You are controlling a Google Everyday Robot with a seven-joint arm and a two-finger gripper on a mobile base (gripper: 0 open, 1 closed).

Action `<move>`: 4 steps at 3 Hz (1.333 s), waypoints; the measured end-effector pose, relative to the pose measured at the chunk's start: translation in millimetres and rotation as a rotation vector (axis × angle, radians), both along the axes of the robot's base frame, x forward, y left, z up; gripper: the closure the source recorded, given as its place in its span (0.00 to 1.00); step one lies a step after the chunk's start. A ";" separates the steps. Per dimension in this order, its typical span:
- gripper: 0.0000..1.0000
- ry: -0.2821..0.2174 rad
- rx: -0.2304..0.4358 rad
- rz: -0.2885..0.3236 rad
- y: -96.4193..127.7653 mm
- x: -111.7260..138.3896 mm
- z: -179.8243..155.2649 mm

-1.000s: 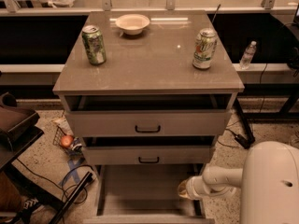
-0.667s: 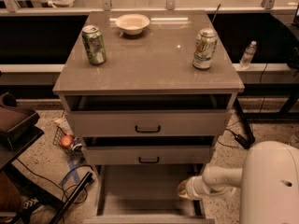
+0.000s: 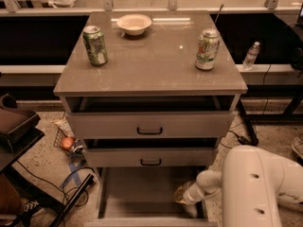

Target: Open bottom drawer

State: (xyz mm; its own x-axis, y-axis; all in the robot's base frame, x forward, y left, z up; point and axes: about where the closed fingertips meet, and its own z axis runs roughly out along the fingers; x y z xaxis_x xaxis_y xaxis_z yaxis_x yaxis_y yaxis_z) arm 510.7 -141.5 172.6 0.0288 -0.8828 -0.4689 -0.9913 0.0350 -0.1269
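Note:
The bottom drawer [image 3: 142, 193] stands pulled far out at the foot of the cabinet, with its plain grey interior showing. Its front lies along the lower edge of the view and its handle is out of view. My gripper [image 3: 180, 196], at the end of a white arm [image 3: 208, 183], reaches down into the right side of this drawer, near its right wall. The middle drawer [image 3: 150, 158] and the top drawer [image 3: 149, 125], each with a black bar handle, stand slightly out.
On the cabinet top [image 3: 151, 65] stand two green cans [image 3: 95, 45] [image 3: 207, 49] and a white bowl [image 3: 134, 24]. A water bottle [image 3: 251, 55] stands on the ledge at right. A small wire basket [image 3: 67, 143] and cables [image 3: 71, 183] lie on the floor at left, beside a dark object [image 3: 14, 126].

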 end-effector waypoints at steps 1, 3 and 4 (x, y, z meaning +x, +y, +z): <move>1.00 0.040 0.004 0.028 8.5 -1.6 -31.6; 1.00 0.146 -0.003 0.023 -21.8 -78.9 -49.8; 1.00 0.152 -0.003 0.022 -25.4 -85.0 -47.6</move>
